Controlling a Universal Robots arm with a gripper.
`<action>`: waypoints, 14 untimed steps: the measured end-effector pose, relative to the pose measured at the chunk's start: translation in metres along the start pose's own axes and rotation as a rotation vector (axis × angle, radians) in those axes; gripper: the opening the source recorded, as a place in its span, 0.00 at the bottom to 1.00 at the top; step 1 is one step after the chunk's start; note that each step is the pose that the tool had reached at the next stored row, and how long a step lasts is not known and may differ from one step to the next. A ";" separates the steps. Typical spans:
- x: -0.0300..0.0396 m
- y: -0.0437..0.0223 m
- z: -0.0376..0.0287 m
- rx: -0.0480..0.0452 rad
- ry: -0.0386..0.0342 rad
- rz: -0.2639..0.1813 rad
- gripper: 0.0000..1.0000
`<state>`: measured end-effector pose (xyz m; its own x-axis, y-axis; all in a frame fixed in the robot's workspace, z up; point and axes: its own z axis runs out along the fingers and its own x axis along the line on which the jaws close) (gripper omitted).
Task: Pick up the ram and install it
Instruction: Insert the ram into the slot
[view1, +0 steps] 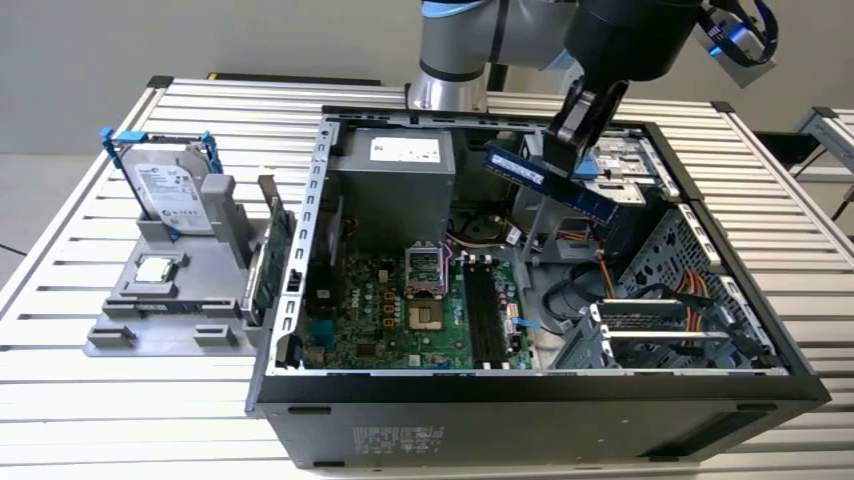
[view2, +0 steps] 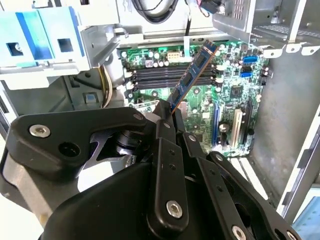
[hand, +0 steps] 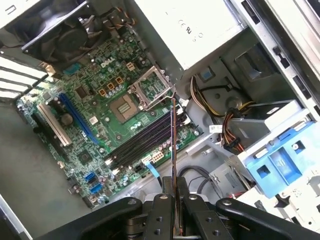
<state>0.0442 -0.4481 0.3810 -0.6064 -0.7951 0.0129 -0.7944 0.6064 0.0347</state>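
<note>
The gripper (view1: 577, 140) is clamped on the ram (view1: 550, 185), which hangs in the air above the memory slots (view1: 483, 315) and apart from them, inside the open case (view1: 534, 385). In the exterior view the stick sits tilted rather than level with the slots. Pressed down that way, it would likely meet a slot at one end first and jam or scrape its contact edge. Much of the stick juts past the fingertips, so it could swivel under load. The open processor socket (view1: 424, 265) lies just beside the slots, and a sideways drift risks striking it
</note>
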 end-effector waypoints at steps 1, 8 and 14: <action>0.0000 0.0000 0.0000 -0.0001 -0.0003 0.009 0.00; 0.0000 0.0000 0.0000 -0.0009 -0.0024 0.070 0.00; 0.0000 0.0000 0.0000 -0.0016 -0.0042 0.122 0.00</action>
<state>0.0442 -0.4481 0.3810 -0.6989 -0.7151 0.0129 -0.7144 0.6989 0.0347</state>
